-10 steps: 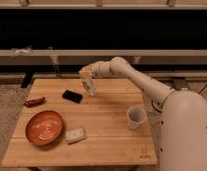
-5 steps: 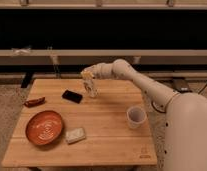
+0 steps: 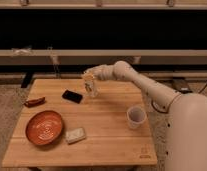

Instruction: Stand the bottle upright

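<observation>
The end effector (image 3: 90,80) is at the top of the bottle (image 3: 91,89). The bottle stands upright on the bench (image 3: 107,135). I cannot tell the state of the gripper's fingers.

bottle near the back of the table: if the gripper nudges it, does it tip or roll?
The bottle looks upright, tall and slim, so it probably tips easily from a sideways nudge. Once down, its rounded body would likely roll across the flat wooden table. It looks like light plastic, so the gripper right at its top could knock it while pulling away.
</observation>
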Robot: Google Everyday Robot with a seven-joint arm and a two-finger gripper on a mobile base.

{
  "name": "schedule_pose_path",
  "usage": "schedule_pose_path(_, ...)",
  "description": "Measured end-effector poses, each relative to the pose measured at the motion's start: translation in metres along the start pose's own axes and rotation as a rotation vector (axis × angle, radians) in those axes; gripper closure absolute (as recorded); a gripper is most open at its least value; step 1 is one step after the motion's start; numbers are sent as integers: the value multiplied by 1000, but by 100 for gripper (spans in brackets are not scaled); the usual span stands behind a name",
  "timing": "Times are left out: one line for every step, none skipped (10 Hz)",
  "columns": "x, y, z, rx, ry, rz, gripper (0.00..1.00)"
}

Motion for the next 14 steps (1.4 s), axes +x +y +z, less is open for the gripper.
schedule_pose_path(2, -1, -3, 6, 6, 3, 20)
schedule_pose_path(5, -2, -6, 11, 12, 5, 20)
schedule_pose_path(8, -3, -11, 18, 17, 7, 20)
schedule_pose_path(10, -3, -14, 23, 21, 8, 20)
schedule_pose_path(11, -4, -19, 30, 27, 7, 20)
schedule_pose_path(12, -5, -21, 34, 32, 7, 20)
schedule_pose_path(11, -6, -24, 38, 37, 5, 20)
schedule_pose_path(11, -7, -26, 42, 41, 2, 20)
schedule_pose_path(10, -8, -28, 45, 44, -2, 20)
schedule_pose_path(10, -8, -28, 47, 45, -4, 20)
schedule_pose_path(9, -10, -31, 53, 47, -6, 20)
schedule_pose_path(8, -11, -33, 57, 48, -8, 20)
schedule_pose_path(7, -14, -36, 63, 50, -10, 20)
schedule_pose_path(7, -16, -38, 66, 50, -11, 20)
